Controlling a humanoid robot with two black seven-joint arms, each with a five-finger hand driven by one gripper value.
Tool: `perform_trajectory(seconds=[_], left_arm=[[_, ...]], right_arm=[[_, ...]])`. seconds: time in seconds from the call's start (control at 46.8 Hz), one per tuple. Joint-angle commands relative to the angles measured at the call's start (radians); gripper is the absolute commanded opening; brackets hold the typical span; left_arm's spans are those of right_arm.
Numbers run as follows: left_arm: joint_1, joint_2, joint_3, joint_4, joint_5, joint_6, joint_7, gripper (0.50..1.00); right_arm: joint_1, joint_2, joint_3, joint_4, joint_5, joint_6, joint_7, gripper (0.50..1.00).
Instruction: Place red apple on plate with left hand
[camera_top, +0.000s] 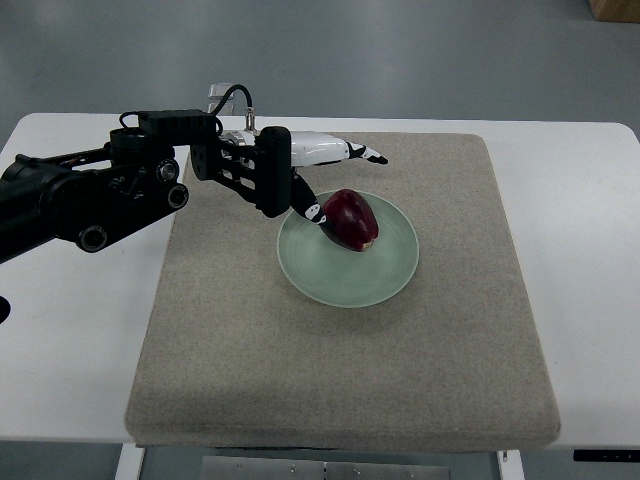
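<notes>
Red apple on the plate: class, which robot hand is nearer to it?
Left. The left robot hand is at the red apple, one fingertip about touching its left side over the plate. The right robot hand is out of view.

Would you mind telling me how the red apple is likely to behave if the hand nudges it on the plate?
The red apple looks rounded and glossy, so it would probably roll or slide rather than stay put. It sits on the smooth plate, whose shallow rim may catch it. It seems rigid, so the left hand should not deform it.
</notes>
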Motion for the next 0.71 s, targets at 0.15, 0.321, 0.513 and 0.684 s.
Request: perform_trajectory(seconds=[0.15,0.321,0.513,0.684], left_arm=[[0.0,0.005,-0.056,0.104,-0.002,0.002,-0.001,0.992],[0.0,0.007,-0.079,0.173,-0.045,0.007,-0.003,0.992],[-0.003,0.005,-0.082,0.226,-0.181,0.076,-0.001,0.992],[-0.003,-0.009,-0.08,0.311,-0.394,0.174,0.013,0.992]], right_arm=[[-0.002,0.0,-0.001,0.0,0.0,0.0,0.0,0.964],[0.0,0.0,0.0,0.0,0.0,0.0,0.0,0.964],[0.0,0.0,0.0,0.0,0.0,0.0,0.0,0.964],[0.0,0.0,-0.001,0.0,0.0,0.0,0.0,0.964]])
